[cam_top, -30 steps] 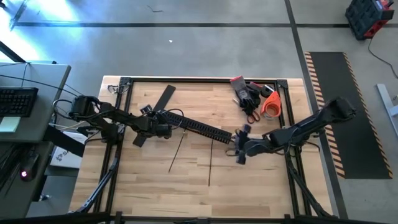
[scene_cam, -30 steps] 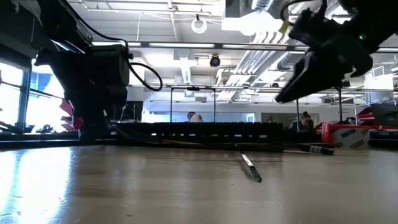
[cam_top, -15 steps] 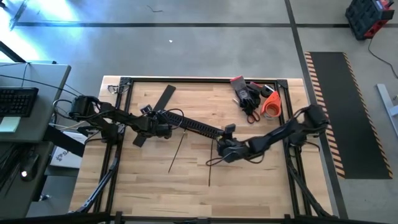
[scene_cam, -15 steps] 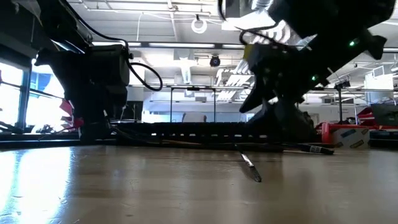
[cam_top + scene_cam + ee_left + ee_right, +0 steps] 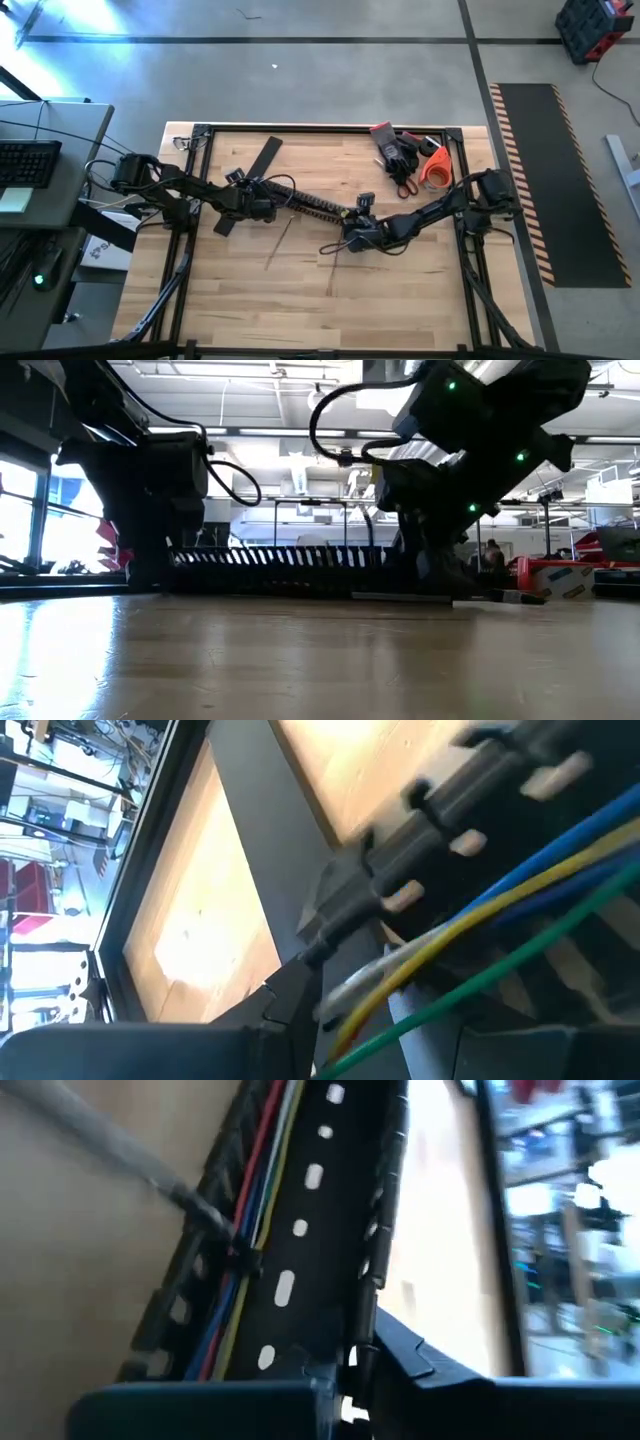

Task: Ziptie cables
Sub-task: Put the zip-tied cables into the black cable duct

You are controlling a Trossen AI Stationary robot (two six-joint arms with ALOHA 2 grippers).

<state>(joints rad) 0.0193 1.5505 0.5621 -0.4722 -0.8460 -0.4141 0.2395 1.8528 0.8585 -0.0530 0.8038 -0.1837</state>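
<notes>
A long black comb-slotted rail lies slantwise across the table's middle. Its teeth stand up in the low view. The cables, red, blue and yellow, run inside it along one wall and show again in the left wrist view. My left gripper is at the rail's left end, shut on it. My right gripper is at the rail's right end, shut on it. A thin grey strip sticks out from the rail's slotted wall. My left gripper holds the rail's left end, coming slanting down from the table's left. Its own fingers and the rail hide the exact place of contact. That end stays low over the table. My right gripper is closed on a side wall of the rail near its right end. It comes slanting down from the table's right, fingers along the rail. The rail's end sits tipped, teeth up.
Two thin loose sticks lie on the wood nearer than the rail. A flat black strip lies at the far left. Scissors, red-handled tools and an orange roll crowd the far right corner. A black frame rims the table.
My right gripper has moved a short way toward the left, come down at the rail's right end and shut there. The rail has tipped about its length, so its teeth now stand up. Its right end has shifted left while the left end stayed.
</notes>
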